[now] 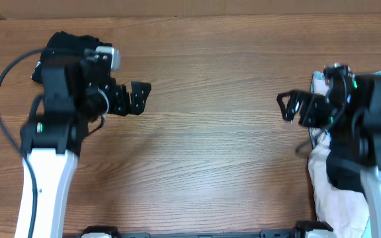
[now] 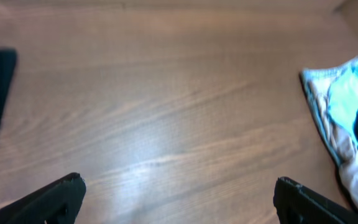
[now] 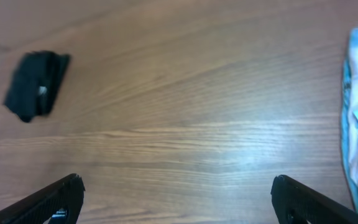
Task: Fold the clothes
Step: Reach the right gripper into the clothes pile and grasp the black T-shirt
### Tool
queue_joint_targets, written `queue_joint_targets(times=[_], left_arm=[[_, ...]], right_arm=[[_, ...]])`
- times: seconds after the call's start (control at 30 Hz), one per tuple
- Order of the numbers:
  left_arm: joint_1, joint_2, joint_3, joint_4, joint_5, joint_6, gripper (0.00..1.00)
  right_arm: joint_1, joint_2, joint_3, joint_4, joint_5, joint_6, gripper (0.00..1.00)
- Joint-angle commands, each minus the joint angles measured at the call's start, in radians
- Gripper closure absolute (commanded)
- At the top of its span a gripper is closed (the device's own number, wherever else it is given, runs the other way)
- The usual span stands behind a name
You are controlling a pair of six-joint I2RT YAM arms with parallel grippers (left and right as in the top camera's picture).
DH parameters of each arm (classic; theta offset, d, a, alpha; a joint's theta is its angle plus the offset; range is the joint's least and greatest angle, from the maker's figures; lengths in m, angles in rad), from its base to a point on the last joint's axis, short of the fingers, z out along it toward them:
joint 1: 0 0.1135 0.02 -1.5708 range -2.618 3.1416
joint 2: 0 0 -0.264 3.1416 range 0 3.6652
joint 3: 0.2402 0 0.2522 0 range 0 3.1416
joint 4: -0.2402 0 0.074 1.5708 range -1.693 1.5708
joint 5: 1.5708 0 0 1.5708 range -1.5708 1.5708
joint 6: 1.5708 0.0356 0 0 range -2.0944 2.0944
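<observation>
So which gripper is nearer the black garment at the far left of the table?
Left. The left gripper hangs open close beside the black garment, its arm partly over it. The right gripper is across the table, next to the light clothes.

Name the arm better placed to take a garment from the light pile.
Right, likely. The right arm sits over the light pile, jaws open; the left arm is across the table by the black clothes.
</observation>
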Motion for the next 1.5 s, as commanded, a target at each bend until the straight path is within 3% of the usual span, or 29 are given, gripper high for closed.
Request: queue_joint_targets(times=[0.0,0.13,0.3,0.57,0.63,0.7,1.0,1.1,1.2,1.23,1.47], left_arm=[[0.005,0.085,0.114,-0.088,0.038,0.159,0.00],[0.005,0.118,0.150,-0.140,0.039,0.281,0.00],[0.005,0.118,0.150,-0.141,0.038,0.282,0.00],[0.005,0.118,0.150,-0.142,0.038,0.282,0.00],[0.005,0.118,0.150,-0.142,0.038,0.282,0.00],[0.005,0.118,0.150,-0.141,0.038,0.282,0.00],[0.005,0.118,0.150,-0.126,0.038,0.282,0.00],[0.005,0.118,0.150,-0.137,0.038,0.282,0.00],[0.005,0.118,0.150,-0.140,0.038,0.282,0.00],[0.005,0.118,0.150,-0.137,0.038,0.282,0.00],[0.005,0.118,0.150,-0.115,0.039,0.282,0.00]], right_arm=[[-0.034,0.146,0.102,-0.036,0.012,-0.023,0.00],[-0.043,0.264,0.122,-0.023,0.051,0.002,0.00],[-0.154,0.360,0.122,-0.027,0.298,0.201,0.00],[-0.440,0.525,0.121,-0.080,0.341,0.200,0.00],[-0.486,0.571,0.121,-0.108,0.327,0.188,0.14],[-0.512,0.613,0.121,-0.143,0.304,0.171,0.21],[-0.471,0.659,0.032,-0.153,0.261,0.140,0.23],[-0.464,0.659,-0.032,-0.087,0.300,0.167,0.39],[-0.474,0.655,-0.026,-0.085,0.313,0.166,0.77],[-0.480,0.651,-0.008,-0.093,0.312,0.159,0.82],[-0.497,0.590,0.232,-0.221,0.302,0.124,0.86]])
